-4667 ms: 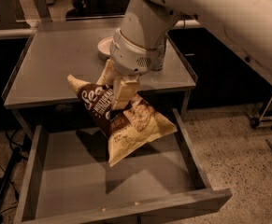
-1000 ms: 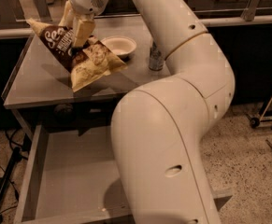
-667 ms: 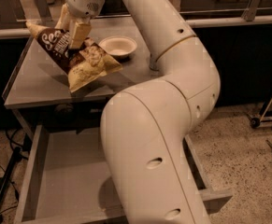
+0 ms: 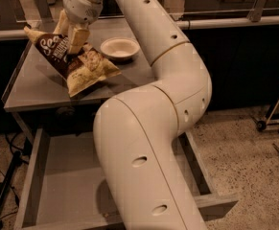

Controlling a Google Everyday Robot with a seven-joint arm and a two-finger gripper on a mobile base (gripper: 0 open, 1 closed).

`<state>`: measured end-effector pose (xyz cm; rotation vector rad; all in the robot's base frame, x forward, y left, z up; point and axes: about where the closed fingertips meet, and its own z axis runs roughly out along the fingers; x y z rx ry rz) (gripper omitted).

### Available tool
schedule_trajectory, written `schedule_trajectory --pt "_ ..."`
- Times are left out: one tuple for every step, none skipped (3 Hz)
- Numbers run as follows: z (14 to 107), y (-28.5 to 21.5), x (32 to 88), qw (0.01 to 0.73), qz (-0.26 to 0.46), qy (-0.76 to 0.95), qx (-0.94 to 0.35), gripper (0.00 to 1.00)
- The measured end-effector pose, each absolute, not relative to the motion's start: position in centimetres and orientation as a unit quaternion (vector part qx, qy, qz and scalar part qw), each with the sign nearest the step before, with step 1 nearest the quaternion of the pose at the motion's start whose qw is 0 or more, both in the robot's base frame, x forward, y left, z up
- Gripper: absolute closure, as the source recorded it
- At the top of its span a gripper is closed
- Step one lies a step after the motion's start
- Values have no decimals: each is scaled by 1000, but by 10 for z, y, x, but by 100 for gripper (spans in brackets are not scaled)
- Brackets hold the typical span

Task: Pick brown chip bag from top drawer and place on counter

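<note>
The brown chip bag (image 4: 72, 61) has pale yellow ends and white script. It hangs tilted over the left part of the counter (image 4: 33, 87), its lower yellow end touching or almost touching the surface. My gripper (image 4: 71, 38) comes down from above and is shut on the bag's upper middle. The top drawer (image 4: 62, 181) stands pulled out below the counter; what shows of its inside holds nothing. My big white arm (image 4: 148, 128) covers the drawer's middle and right.
A white bowl (image 4: 120, 48) sits on the counter just right of the bag. A pale rail (image 4: 235, 22) and dark cabinets run behind. A wheeled stand (image 4: 273, 119) is on the speckled floor at right. A black pole (image 4: 2, 195) leans at lower left.
The bag was lifted out of the drawer and carried over the counter's left part. In the last second the gripper and bag have lowered slightly toward the surface.
</note>
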<state>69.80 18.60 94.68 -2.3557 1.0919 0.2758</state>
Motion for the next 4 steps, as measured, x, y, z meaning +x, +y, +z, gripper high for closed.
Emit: schedule_trajectory --pt "937 195 701 259 109 397 -873 100" --pt "924 206 700 256 125 392 -875 100" --pt "913 216 699 252 141 384 -877 100" --pt "913 216 699 253 141 384 -877 81"
